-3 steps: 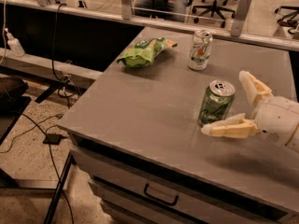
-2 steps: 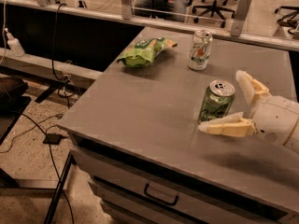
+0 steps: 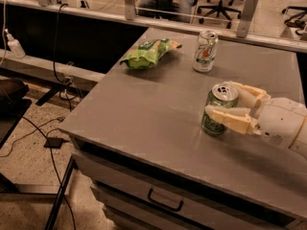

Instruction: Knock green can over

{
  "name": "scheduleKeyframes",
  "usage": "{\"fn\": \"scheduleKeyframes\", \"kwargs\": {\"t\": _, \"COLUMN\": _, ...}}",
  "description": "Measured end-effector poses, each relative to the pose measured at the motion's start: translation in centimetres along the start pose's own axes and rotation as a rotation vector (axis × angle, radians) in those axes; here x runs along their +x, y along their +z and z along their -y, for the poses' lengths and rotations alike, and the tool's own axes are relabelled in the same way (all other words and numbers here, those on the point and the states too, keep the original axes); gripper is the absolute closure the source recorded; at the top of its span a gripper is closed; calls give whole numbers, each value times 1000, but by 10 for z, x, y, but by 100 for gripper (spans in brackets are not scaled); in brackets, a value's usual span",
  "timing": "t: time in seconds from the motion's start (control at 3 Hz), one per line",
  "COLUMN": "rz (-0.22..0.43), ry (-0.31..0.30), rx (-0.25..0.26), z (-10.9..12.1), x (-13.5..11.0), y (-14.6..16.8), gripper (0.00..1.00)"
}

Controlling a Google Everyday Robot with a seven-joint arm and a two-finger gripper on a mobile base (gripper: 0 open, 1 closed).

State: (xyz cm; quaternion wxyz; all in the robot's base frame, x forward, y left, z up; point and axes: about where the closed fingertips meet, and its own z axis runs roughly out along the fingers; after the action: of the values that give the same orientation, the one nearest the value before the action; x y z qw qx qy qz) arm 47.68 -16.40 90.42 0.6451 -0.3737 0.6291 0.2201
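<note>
The green can [image 3: 217,113] stands on the grey table [image 3: 144,114], right of centre, with its silver top and pull tab showing. It is upright. My gripper [image 3: 218,98] reaches in from the right edge with its cream fingers, one on each side of the can. The near finger [image 3: 231,119] lies across the can's front and the far finger [image 3: 245,93] is behind its top. The jaws are partly open and are closing on the can.
A white-silver can with a green and red logo [image 3: 205,51] stands at the back of the table. A green snack bag [image 3: 146,54] lies at the back left. The table has drawers with a handle [image 3: 165,201] below. Cables and a stand leg are on the floor to the left.
My gripper has moved left, so its fingers now straddle the green can. The near finger now crosses the can's front. The can has stayed standing in about the same place.
</note>
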Motion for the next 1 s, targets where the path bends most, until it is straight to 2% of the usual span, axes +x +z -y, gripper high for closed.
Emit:
{"fn": "scheduleKeyframes", "kwargs": {"t": 0.33, "rz": 1, "ry": -2, "rx": -4, "z": -1, "x": -2, "y": 2, "gripper": 79}}
{"fn": "scheduleKeyframes", "kwargs": {"t": 0.67, "rz": -48, "ry": -63, "rx": -27, "z": 3, "x": -15, "y": 4, "gripper": 99}}
{"fn": "scheduleKeyframes", "kwargs": {"t": 1.0, "rz": -141, "ry": -193, "rx": -91, "z": 10, "x": -43, "y": 10, "gripper": 100}}
